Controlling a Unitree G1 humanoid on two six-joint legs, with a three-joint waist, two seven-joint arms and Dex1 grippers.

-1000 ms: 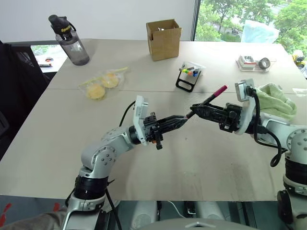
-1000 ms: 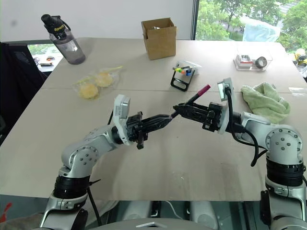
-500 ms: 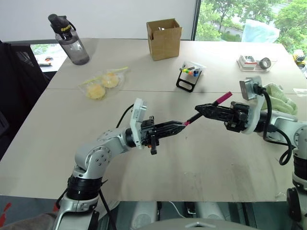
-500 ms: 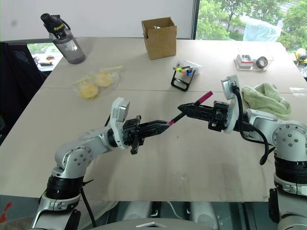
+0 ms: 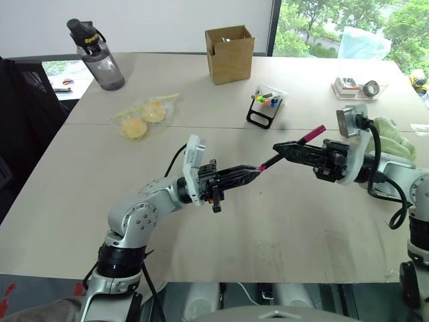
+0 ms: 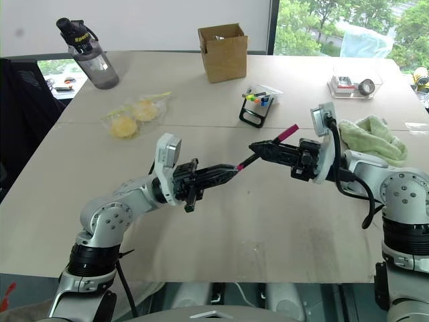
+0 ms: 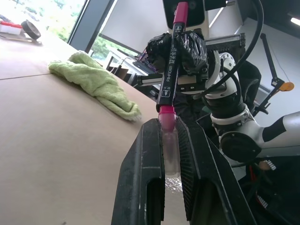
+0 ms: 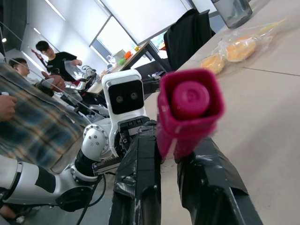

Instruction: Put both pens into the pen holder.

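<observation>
Above beige table [image 5: 201, 107], pink pen [image 5: 289, 149], print unreadable, pinched by both pincers: left [image 5: 257, 171], right [image 5: 278, 147].

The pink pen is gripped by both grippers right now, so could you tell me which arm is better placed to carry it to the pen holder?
Probably the right. The right gripper clamps the pink pen mid-barrel and sits nearer the pen holder; the left gripper pinches only its tip.

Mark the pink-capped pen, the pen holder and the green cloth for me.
pink-capped pen [image 5: 295, 145], left eye view, on its black barrel between the two grippers.
pen holder [image 5: 265, 105], left eye view, on its clear tray above the black stand.
green cloth [image 6: 367, 135], right eye view, on its bunched middle.
</observation>
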